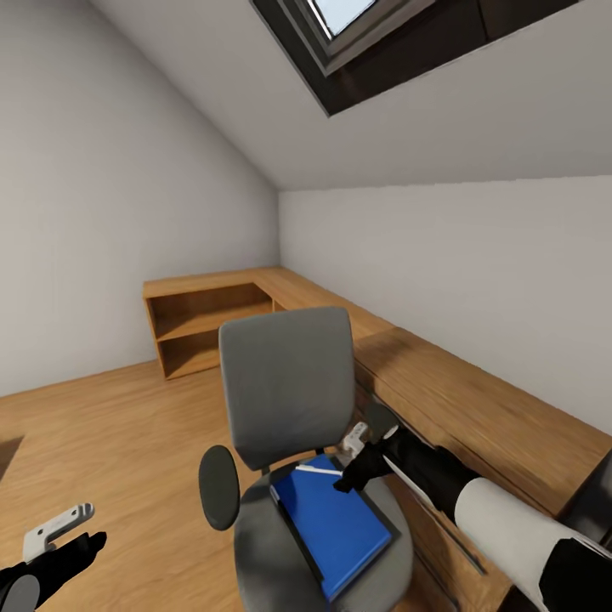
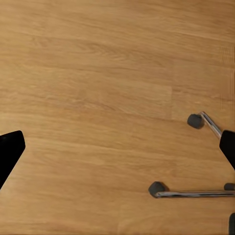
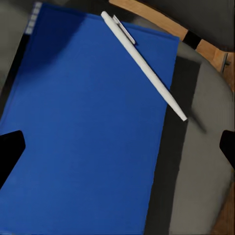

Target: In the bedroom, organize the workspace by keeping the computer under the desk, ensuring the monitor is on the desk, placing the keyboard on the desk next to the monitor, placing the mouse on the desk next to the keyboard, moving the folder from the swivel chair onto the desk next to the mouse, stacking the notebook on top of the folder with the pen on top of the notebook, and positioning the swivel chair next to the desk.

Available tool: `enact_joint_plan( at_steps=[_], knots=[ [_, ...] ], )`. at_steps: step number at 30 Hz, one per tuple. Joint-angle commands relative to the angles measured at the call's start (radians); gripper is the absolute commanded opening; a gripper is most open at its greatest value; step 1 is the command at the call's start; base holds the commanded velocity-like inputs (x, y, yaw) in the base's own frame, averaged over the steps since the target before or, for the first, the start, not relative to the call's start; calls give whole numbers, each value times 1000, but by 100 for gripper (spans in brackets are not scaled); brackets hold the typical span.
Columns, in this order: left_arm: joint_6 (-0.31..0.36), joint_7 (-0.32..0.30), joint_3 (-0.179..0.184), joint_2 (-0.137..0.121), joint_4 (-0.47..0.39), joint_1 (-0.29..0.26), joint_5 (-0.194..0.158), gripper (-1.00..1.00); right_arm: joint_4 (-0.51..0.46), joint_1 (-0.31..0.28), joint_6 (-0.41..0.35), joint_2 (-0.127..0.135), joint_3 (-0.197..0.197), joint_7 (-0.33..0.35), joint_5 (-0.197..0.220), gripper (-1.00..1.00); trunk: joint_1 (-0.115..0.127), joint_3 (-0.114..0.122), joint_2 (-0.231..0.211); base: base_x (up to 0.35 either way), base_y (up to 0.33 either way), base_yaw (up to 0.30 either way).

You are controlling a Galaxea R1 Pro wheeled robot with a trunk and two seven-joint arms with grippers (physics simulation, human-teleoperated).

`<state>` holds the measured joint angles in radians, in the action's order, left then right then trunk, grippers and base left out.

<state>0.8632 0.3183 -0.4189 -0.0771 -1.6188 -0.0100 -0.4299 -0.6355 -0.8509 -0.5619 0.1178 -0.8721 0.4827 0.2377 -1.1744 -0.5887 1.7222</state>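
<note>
**Loose pen and stacked covers make this pickup risky**

The swivel chair (image 1: 289, 399) stands on the wood floor (image 1: 102, 425), close against a low light-wood shelving counter (image 1: 476, 408) that runs along the wall. On its grey seat lies the blue folder (image 1: 340, 523), and a dark cover, probably the notebook (image 1: 293, 531), shows as a thin edge beneath it. A white pen (image 3: 142, 61) rests slantwise across the folder's far corner, its tip running just past the folder's edge.

The right pincer (image 1: 355, 459) hangs over that far corner, close to the pen; in the right wrist view its two dark fingertips (image 3: 10, 154) stand wide apart, holding nothing. The left pincer (image 1: 64, 535) hangs low over bare floor beside the chair, its fingers likewise apart and empty; in its wrist view the chair's chrome legs and castors (image 2: 196, 193) show.

The main hazard, as I judge it, is the pen: any lift or tilt of the folder could send it rolling onto the seat or the floor. A grip on the folder's edge might also catch the dark cover below and drag both. Pressing down on a wheeled chair could push it away. The black-topped worktop is not in sight, so a carry lies ahead.
</note>
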Motion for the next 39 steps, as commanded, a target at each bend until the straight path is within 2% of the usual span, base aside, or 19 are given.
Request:
enact_joint_plan(
  at_steps=[1, 5, 16, 27, 39],
  knots=[
    [4, 8, 0, 0, -1, -1, -10, 100, -3, -2, 0, 2, 5, 0, 10, 100, -4, -4, 8, 0, 0, 0],
    [4, 8, 0, 2, -1, -1, -10, 100, -5, -1, 6, 3, 20, 6, 11, 100, -19, -17, 36, 0, 0, 0],
    [5, 8, 0, 4, -1, -1, -10, 100, -15, -1, 6, 2, 28, 6, 13, 100, -61, -51, 113, 0, 0, 0],
    [5, 4, 4, 6, 0, -1, -11, 100, -18, -1, 6, 3, 32, 4, 38, 100, -61, -52, 113, 0, 0, 10],
    [2, 4, 6, 5, 1, -1, -9, 100, -18, -1, 7, 2, 30, 2, 38, 100, -61, -64, 113, 0, -138, 178]
  ],
)
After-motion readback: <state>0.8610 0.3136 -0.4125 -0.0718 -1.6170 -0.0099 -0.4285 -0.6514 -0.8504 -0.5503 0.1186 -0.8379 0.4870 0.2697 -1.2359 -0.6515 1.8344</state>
